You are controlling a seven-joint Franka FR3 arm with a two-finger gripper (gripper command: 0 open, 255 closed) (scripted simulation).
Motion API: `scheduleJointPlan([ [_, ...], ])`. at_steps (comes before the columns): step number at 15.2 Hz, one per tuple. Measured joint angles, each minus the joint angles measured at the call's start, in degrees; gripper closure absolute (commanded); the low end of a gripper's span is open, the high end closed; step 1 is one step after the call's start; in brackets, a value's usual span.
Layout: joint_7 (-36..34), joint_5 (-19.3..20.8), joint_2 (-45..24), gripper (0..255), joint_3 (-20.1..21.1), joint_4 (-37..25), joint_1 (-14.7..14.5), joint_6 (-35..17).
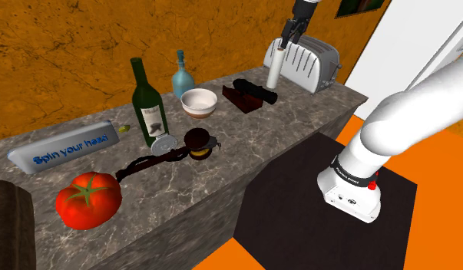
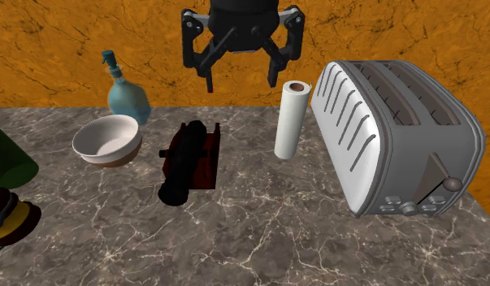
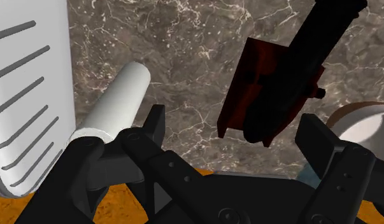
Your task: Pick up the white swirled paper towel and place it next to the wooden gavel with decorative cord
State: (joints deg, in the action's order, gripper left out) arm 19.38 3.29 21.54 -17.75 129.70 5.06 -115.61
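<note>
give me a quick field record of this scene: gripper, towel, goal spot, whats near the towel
gripper: open, empty, raised above the counter
paper towel roll: white, upright, beside the toaster, untouched
gavel: lying on the counter by the wine bottle, well apart from the roll
near roll: black object on a red-brown stand, bowl
task state: roll not yet picked up

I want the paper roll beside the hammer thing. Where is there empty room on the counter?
The counter is bare between the gavel and its front edge, on toward the toaster end. It is crowded behind the gavel: wine bottle, bowl and blue bottle stand close together.
</note>
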Motion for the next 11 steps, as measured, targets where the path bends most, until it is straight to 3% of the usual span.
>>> scheduleJointPlan([
  [5,3.43,-2.19,-7.87,0,-3.83,-3.62,0.77,-5.79],
  [11,9.56,-8.53,-20.01,0,-8.11,-11.34,2.09,-11.08],
])
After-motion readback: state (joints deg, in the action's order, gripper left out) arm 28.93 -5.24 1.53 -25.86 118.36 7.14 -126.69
